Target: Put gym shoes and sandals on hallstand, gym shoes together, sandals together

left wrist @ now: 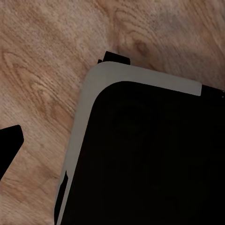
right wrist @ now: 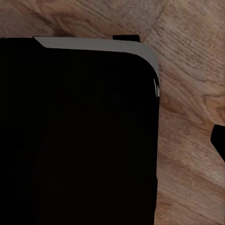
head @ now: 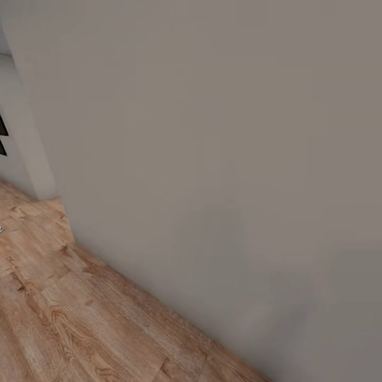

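A plain grey wall (head: 212,159) takes most of your head view, running from the top down to the lower right. The corridor floor (head: 63,318) is the wood-grain wedge in the lower left of the frame, and a paler wall section (head: 26,148) with a dark edge sits at the far left. A sliver of what looks like a gym shoe shows on the floor at the far left edge, but you have no sandals or hallstand in front of you here, so where they lie cannot be told; you look to be on your way, and would need to turn off the wall to find them.

In both wrist views the same planks show around a black, grey-rimmed body, likely your own base (left wrist: 150,159) at the lower right of the left wrist frame and (right wrist: 75,136) at the left of the right wrist frame. A dark tip at each frame's edge may be a finger, but you cannot tell how the jaws stand.

As a judgement from the task: expect sneakers to be light and soft-walled, best pinched at the heel collar; sandals stiff-soled, best taken by the wide strap.
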